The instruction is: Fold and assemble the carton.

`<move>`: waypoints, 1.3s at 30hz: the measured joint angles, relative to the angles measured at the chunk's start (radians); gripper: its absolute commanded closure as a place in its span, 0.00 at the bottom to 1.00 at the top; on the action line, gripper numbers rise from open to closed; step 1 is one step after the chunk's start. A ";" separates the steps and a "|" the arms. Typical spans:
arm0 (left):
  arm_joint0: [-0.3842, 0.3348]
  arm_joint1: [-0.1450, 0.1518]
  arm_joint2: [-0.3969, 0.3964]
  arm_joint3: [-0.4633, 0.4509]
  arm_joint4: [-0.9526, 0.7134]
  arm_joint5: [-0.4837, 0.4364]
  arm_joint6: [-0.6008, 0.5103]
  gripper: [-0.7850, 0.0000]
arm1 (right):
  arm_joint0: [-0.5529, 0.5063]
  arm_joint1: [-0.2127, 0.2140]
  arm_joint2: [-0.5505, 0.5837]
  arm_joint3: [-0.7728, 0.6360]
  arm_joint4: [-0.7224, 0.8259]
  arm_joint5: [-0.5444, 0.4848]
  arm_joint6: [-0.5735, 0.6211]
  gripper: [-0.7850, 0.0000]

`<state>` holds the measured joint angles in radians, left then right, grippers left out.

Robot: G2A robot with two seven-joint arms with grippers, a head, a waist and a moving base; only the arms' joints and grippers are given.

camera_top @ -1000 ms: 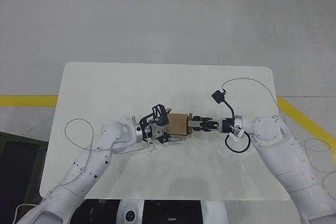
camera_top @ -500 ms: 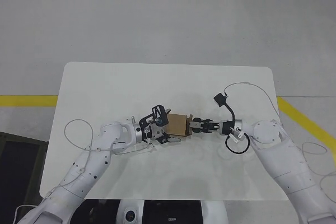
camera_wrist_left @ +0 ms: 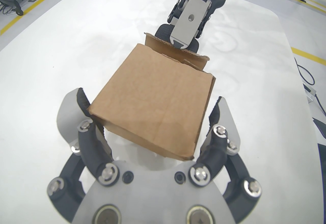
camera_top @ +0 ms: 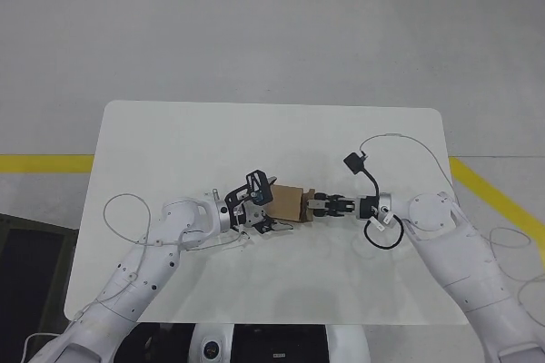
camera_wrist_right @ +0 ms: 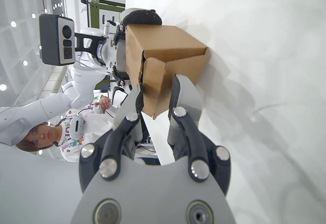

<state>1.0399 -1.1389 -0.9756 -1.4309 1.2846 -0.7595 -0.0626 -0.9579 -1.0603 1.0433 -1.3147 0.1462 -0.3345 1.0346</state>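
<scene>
Cardboard carton (camera_top: 289, 201) lies between my 2 pincers: left gripper (camera_wrist_left: 150, 104) is open around its body, right gripper (camera_wrist_right: 158, 85) pinches the open end flap (camera_wrist_right: 152, 69) facing it.

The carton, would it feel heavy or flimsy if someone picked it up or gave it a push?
Probably light: the carton is thin corrugated board, open and hollow at one end. Likely fairly stiff, as it holds a boxy shape between the left hand and right hand. Its flap probably bends easily; the edge looks ragged.
</scene>
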 measured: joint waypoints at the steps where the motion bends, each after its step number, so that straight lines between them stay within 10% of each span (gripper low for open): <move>1: 0.001 0.000 -0.001 0.000 0.001 -0.001 0.001 0.00 | 0.001 0.000 0.000 -0.003 -0.005 0.001 0.004 0.76; 39: 0.000 -0.004 0.002 -0.006 0.000 0.000 -0.002 0.00 | 0.082 -0.020 -0.070 -0.006 -0.053 0.009 0.040 0.85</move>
<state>1.0404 -1.1433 -0.9738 -1.4371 1.2843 -0.7598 -0.0650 -0.8758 -1.0805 0.9729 -1.3212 0.0935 -0.3254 1.0747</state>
